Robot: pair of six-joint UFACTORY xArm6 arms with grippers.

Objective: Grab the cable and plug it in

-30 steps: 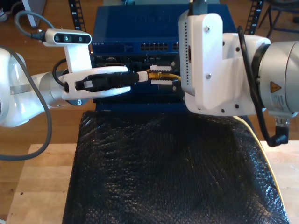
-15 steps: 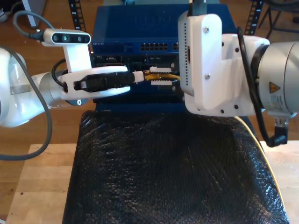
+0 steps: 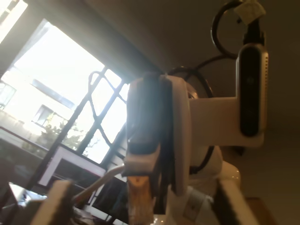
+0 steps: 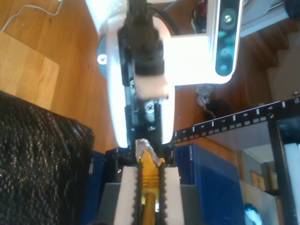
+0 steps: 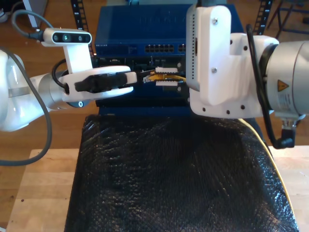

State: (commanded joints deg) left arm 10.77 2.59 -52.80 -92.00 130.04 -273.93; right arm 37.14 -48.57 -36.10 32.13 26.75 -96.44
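The cable (image 4: 149, 180) sits clenched between the serrated white fingers (image 4: 125, 197) of my second gripper (image 5: 166, 77), its clear plug (image 4: 142, 151) pointing at my first gripper (image 5: 133, 78); in the exterior view both meet at 12 o'clock, in front of the blue network switch (image 5: 140, 29); my first gripper's jaws are parted; the black mat (image 5: 178, 179) lies toward 6 o'clock, on the wooden table (image 5: 38, 193).

Robotics lab: rack-mounted blue network switch (image 5: 145, 31), wooden workbench (image 5: 43, 188), black mat (image 5: 178, 179).

Wooden floor (image 5: 159, 9); bright barred window (image 3: 56, 98), view blurred, possibly building outside.
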